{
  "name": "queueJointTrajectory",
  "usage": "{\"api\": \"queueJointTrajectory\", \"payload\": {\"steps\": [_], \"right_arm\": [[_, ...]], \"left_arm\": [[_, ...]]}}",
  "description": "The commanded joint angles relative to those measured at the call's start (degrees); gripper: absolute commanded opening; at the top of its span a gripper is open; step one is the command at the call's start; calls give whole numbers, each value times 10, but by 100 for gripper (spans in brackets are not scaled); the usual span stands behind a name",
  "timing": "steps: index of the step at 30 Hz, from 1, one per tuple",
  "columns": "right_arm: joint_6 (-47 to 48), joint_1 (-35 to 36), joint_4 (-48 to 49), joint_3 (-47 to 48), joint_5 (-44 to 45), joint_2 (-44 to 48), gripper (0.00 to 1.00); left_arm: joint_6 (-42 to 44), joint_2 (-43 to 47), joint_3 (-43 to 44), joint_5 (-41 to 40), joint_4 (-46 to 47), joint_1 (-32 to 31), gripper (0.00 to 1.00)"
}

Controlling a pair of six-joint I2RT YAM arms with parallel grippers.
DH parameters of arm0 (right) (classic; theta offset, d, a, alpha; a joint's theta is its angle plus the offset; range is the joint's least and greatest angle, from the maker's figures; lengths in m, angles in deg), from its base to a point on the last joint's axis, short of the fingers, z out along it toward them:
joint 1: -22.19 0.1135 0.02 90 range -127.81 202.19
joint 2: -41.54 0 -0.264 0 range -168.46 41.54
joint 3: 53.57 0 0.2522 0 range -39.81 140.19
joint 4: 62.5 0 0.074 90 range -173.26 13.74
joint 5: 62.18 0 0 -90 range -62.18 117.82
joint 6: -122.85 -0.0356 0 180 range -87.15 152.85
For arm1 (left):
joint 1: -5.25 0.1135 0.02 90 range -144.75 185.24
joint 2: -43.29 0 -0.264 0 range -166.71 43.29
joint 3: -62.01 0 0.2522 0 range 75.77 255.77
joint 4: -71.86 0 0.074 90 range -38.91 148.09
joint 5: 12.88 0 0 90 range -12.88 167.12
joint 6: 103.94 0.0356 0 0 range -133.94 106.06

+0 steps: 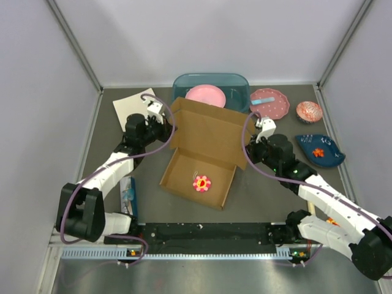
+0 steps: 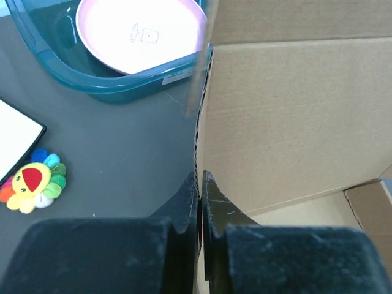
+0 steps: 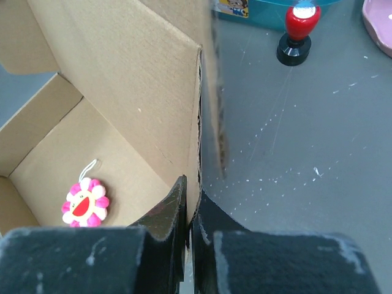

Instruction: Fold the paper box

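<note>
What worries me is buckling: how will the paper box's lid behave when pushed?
Paper box is corrugated board: its lid probably stays flat, bending at creases. It looks light, so with the left hand and right hand pinching lid edges, the base may slide.

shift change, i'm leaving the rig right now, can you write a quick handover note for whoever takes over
Left gripper: shut on the paper box, at the lid's left side edge.
Right gripper: shut on the lid's right side edge.
Box: mid-table, in front of the blue tub; a pink flower toy lies in its tray.
Done: tray walls are up, lid raised open.
Left: likely bring the lid down over the tray and tuck it closed.
</note>
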Motion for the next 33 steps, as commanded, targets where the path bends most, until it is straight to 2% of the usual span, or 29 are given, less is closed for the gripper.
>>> {"api": "queueJointTrajectory", "payload": {"steps": [1, 10, 16, 19, 21, 24, 25, 28, 33], "right_arm": [[-3, 7, 1, 31, 4, -9, 0], [-36, 7, 3, 36, 35, -31, 0], [-49, 6, -12, 48, 40, -37, 0], [-46, 6, -37, 59, 39, -34, 1], [-39, 6, -59, 76, 34, -34, 4], [-24, 6, -121, 111, 28, -30, 16], [-23, 6, -145, 120, 28, -29, 23], [-14, 6, -188, 155, 26, -31, 37], [2, 7, -269, 220, 24, -43, 50]], "left_arm": [[-26, 51, -41, 1, 72, -1, 0], [-52, 118, -145, -94, 123, -52, 0], [-84, 156, -191, -253, 126, -120, 0], [-91, 170, -222, -304, 142, -132, 0], [-85, 168, -222, -313, 143, -132, 0], [-70, 170, -212, -318, 139, -132, 0], [-66, 169, -209, -319, 139, -132, 0], [-57, 166, -202, -319, 135, -132, 0], [-56, 164, -206, -305, 141, -132, 0]]}}
